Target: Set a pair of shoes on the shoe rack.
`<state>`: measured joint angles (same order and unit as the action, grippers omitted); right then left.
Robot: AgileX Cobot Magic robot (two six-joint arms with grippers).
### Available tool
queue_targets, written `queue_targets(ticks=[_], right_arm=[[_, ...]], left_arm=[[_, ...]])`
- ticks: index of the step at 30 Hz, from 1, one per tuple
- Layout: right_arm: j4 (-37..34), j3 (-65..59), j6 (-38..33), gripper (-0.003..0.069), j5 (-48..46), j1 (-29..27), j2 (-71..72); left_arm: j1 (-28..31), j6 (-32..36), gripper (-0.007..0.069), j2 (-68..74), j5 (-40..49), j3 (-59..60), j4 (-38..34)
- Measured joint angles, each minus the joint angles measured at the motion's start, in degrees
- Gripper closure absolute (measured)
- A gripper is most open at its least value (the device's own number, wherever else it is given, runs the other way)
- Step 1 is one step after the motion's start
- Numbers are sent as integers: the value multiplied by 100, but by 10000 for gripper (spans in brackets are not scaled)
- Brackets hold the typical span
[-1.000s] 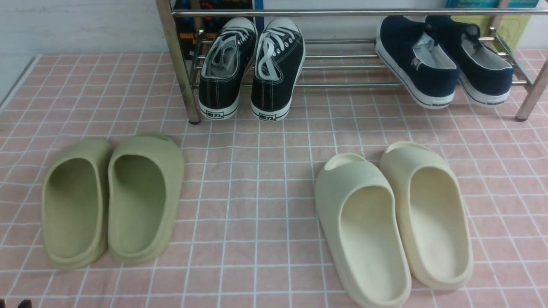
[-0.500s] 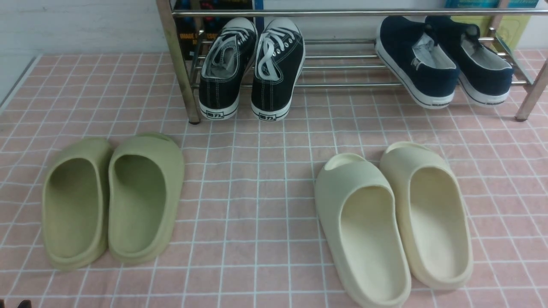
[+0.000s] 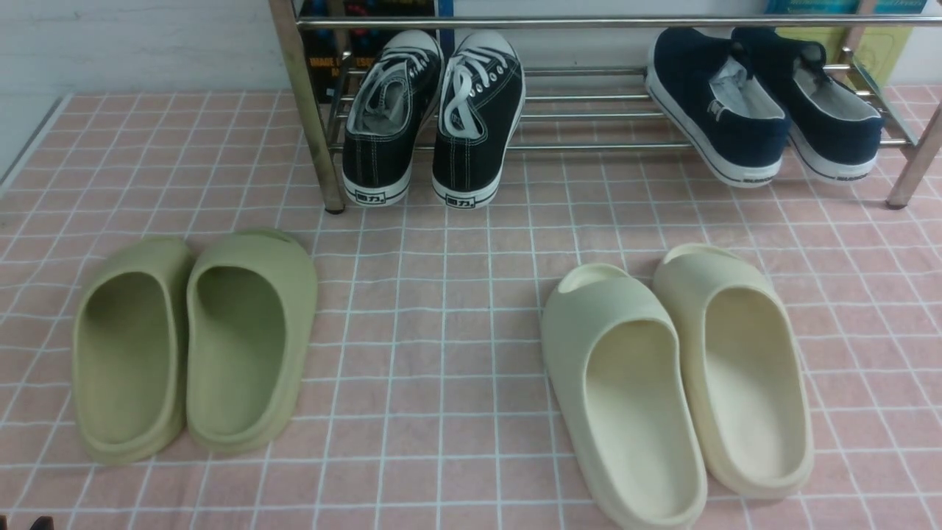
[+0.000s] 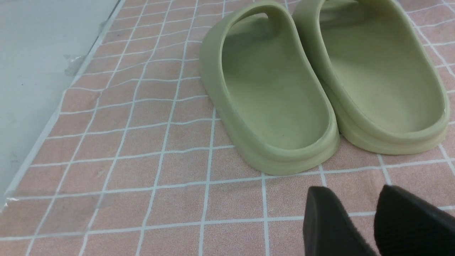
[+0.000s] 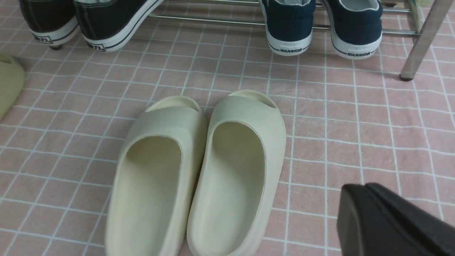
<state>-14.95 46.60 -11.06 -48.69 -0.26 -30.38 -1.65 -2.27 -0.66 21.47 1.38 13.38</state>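
The two navy slip-on shoes [image 3: 717, 110] [image 3: 828, 103] lie side by side on the lower bars of the chrome shoe rack [image 3: 589, 114], at its right end. Their heels point toward me and overhang the front bar. They also show in the right wrist view [image 5: 288, 21]. My left gripper [image 4: 352, 190] hangs low over the pink checked cloth just behind the green slides' heels, its fingers a little apart and empty. My right gripper [image 5: 359, 186] is shut and empty, well up over the cream slides. Neither gripper shows clearly in the front view.
Black lace-up sneakers [image 3: 434, 110] sit on the rack's left part. Green slides [image 3: 191, 342] lie front left and cream slides [image 3: 677, 375] front right on the cloth. The rack's legs [image 3: 305, 110] [image 5: 423, 39] stand on the cloth. The cloth's left edge [image 4: 53, 117] borders grey floor.
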Motion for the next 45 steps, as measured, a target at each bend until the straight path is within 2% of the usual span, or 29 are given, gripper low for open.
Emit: queue_targets(ticks=[3, 9, 13, 17, 20, 22, 31, 45], right_arm=[[-140, -250, -277, 678, 288, 0, 28], [-42, -1745, -319, 678, 1997, 0, 894], [406, -3210, 432, 678, 3420, -33, 1924], [1080, -4444, 1443, 678, 4002, -180, 2750], [1441, -4794, 2084, 678, 3707, -285, 3057], [1536, -4794, 2251, 678, 3467, -308, 3089], [1495, -4759, 2091, 678, 2774, -308, 3089], [1495, -4736, 2091, 669, 2688, -308, 3089]], left_arm=[[0, 0, 385, 0, 0, 0, 0], [0, 0, 385, 0, 1, 0, 0], [0, 0, 385, 0, 6, 0, 5], [0, 0, 385, 0, 6, 0, 5], [0, 0, 385, 0, 6, 0, 5], [0, 0, 385, 0, 6, 0, 5], [0, 0, 385, 0, 11, 0, 22], [0, 0, 385, 0, 15, 0, 22]])
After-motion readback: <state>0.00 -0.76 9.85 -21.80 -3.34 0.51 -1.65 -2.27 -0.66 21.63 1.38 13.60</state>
